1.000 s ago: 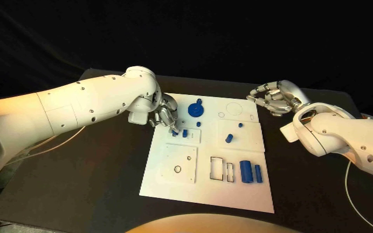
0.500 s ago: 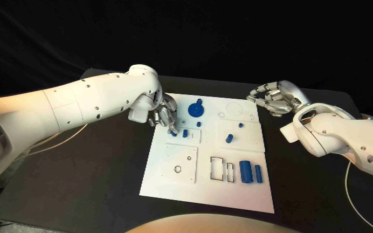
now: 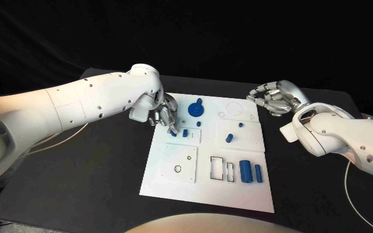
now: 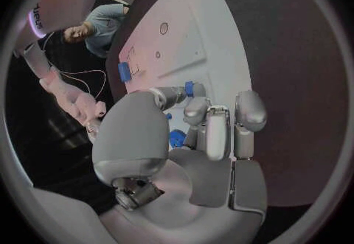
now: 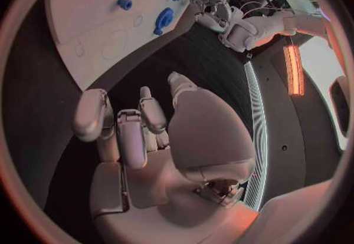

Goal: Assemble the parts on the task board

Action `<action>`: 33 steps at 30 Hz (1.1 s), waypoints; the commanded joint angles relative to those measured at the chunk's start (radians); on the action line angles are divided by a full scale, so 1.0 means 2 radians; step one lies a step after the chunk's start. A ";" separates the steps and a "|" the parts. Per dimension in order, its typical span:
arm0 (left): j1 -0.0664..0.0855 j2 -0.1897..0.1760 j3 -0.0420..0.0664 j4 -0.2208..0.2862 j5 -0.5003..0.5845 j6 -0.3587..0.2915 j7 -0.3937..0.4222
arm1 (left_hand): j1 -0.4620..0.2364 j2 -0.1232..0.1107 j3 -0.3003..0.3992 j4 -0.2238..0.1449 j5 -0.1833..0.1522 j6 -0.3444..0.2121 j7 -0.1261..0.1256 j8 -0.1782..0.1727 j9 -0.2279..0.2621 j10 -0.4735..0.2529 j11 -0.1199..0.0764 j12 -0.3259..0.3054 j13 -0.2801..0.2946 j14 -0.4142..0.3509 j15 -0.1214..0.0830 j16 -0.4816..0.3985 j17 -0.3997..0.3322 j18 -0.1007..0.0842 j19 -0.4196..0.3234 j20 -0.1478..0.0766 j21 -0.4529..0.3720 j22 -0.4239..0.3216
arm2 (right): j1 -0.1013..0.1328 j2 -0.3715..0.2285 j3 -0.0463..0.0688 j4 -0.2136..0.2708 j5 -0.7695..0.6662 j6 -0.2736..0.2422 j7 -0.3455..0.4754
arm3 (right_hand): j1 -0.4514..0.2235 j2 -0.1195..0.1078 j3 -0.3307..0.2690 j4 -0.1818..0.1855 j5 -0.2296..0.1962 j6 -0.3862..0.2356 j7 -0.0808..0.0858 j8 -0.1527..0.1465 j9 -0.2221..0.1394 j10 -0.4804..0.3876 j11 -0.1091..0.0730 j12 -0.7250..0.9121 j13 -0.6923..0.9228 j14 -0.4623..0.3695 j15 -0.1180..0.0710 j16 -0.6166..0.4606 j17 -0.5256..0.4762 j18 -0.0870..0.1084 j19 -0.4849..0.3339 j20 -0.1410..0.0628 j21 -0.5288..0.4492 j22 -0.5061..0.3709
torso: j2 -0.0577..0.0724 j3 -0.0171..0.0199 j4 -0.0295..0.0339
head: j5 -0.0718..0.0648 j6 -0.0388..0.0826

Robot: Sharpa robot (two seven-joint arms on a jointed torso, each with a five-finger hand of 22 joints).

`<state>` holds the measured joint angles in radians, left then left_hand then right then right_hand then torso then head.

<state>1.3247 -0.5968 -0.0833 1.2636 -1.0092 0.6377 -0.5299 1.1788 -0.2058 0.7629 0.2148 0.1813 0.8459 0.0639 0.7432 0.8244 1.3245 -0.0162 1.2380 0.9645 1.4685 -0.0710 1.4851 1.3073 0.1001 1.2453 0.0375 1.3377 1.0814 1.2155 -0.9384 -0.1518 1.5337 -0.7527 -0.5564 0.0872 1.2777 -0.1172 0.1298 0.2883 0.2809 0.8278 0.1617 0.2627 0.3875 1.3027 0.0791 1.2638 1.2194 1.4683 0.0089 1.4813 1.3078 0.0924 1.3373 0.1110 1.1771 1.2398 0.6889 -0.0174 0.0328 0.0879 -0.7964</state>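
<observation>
Backdrop: black counter [image 3: 93, 179] under dark surroundings.
Board: white task board [image 3: 180, 184] lies mid-counter, blue parts scattered on it.
Small peg: blue peg [image 3: 172, 132] near the board's left edge, pinched by left hand [image 3: 161, 115] fingers, likely for seating.
Right hand: right hand [image 3: 274, 99] hovers off-board, fingers curled, holding nothing.

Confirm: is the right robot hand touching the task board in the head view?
No. The right robot hand hangs with curled, empty fingers beyond the right edge of the task board, over the black table.
</observation>
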 commanded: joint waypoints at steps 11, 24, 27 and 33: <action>-0.001 0.004 -0.004 0.001 -0.026 -0.005 -0.001 | 0.007 0.000 0.091 -0.095 0.002 0.004 -0.001 -0.005 -0.001 0.003 0.000 0.003 0.000 0.029 -0.001 0.002 0.040 0.003 0.005 0.000 0.003 0.002 | 0.000 0.000 0.000 0.002 -0.005 0.003 0.005 | 0.001 0.003 -0.002 -0.001 0.002 -0.002 0.000 0.001 0.000 -0.003 -0.001 0.000 -0.001 0.023 -0.003 -0.002 0.004 0.003 -0.003 -0.001 -0.003 0.000 | 0.000 0.0002 -0.0001 | -0.001 -0.001; -0.002 -0.007 -0.005 0.017 -0.018 -0.044 0.000 | 0.008 -0.004 0.091 -0.098 0.010 0.012 -0.002 -0.008 -0.002 0.007 -0.001 0.005 0.005 0.029 -0.002 0.003 0.041 0.002 0.010 -0.001 0.007 0.007 | 0.000 -0.002 0.000 0.004 -0.006 0.003 0.006 | 0.001 0.003 -0.003 -0.001 0.002 -0.003 0.000 0.002 0.000 -0.003 -0.001 -0.001 -0.001 0.022 -0.003 -0.003 0.004 0.004 -0.003 -0.001 -0.004 -0.001 | 0.000 -0.0001 -0.0001 | -0.002 0.000; -0.002 -0.013 -0.004 0.026 -0.013 -0.055 0.000 | 0.008 -0.004 0.092 -0.098 0.010 0.012 -0.002 -0.008 -0.002 0.008 -0.001 0.005 0.005 0.029 -0.002 0.003 0.042 0.002 0.010 -0.001 0.007 0.008 | 0.000 -0.002 0.000 0.004 -0.006 0.003 0.006 | 0.001 0.003 -0.003 -0.001 0.002 -0.003 0.000 0.002 0.000 -0.003 -0.001 -0.001 -0.001 0.022 -0.003 -0.003 0.004 0.004 -0.003 -0.001 -0.004 -0.001 | 0.000 0.0000 0.0000 | -0.002 0.001; -0.003 -0.032 -0.002 0.049 0.002 -0.075 0.000 | 0.009 -0.005 0.092 -0.098 0.011 0.014 -0.003 -0.009 -0.002 0.009 -0.002 0.006 0.007 0.029 -0.002 0.003 0.042 0.002 0.010 -0.001 0.007 0.008 | -0.001 -0.003 0.000 0.005 -0.006 0.002 0.006 | 0.001 0.003 -0.003 -0.001 0.002 -0.003 0.000 0.002 0.000 -0.003 -0.001 -0.001 -0.001 0.022 -0.003 -0.003 0.004 0.004 -0.003 -0.001 -0.004 -0.001 | 0.000 -0.0002 0.0001 | -0.003 0.001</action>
<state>1.3189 -0.6566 -0.0875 1.3502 -1.0308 0.5367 -0.5287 1.1876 -0.2128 0.7601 0.2120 0.1986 0.8629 0.0588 0.7281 0.8197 1.3334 -0.0179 1.2468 0.9769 1.4685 -0.0711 1.4851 1.3073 0.1000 1.2563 0.0341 1.3452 1.0961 1.2151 -0.9436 -0.1517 1.5417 -0.7543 -0.5568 0.0896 1.2777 -0.1172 0.1298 0.2883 0.2809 0.8278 0.1617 0.2626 0.3875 1.3027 0.0791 1.2638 1.2173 1.4683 0.0089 1.4813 1.3075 0.0924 1.3373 0.1111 1.1712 1.2381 0.6887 -0.0174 0.0328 0.0823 -0.7950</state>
